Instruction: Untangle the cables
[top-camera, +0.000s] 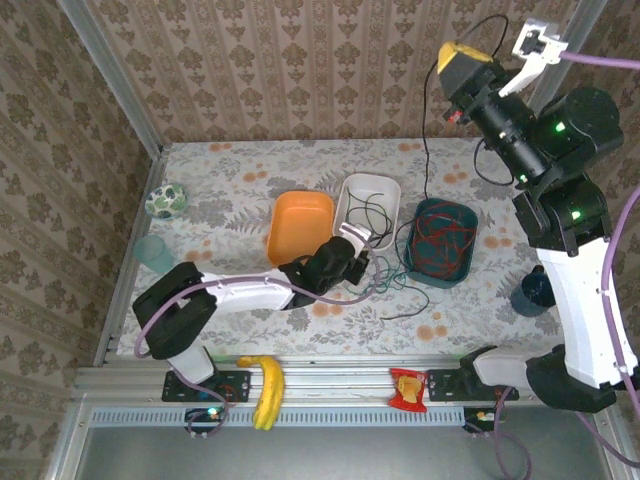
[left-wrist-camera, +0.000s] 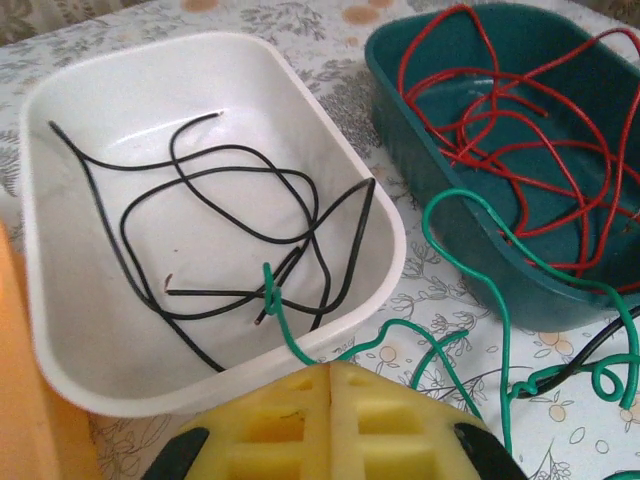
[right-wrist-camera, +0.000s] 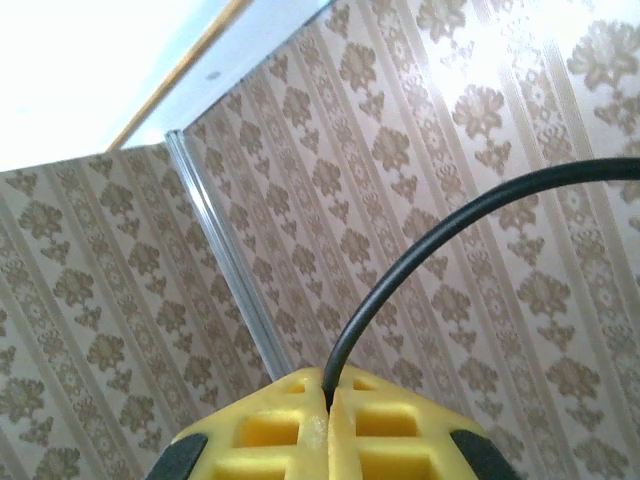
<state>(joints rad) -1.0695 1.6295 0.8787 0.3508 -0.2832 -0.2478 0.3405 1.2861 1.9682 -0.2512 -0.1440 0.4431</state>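
Observation:
My left gripper sits low by the white bin and is shut on a green cable. One end of that cable hooks over the bin's rim; the rest snakes across the tablecloth. Loose black cables lie inside the white bin. Red cables are coiled in the teal bin. My right gripper is raised high against the back wall, shut on a long black cable that hangs down toward the table.
An orange bin stands left of the white bin. A patterned bowl and a teal cup are at the left edge, and a dark mug at the right. A banana and a red snack packet lie on the front rail.

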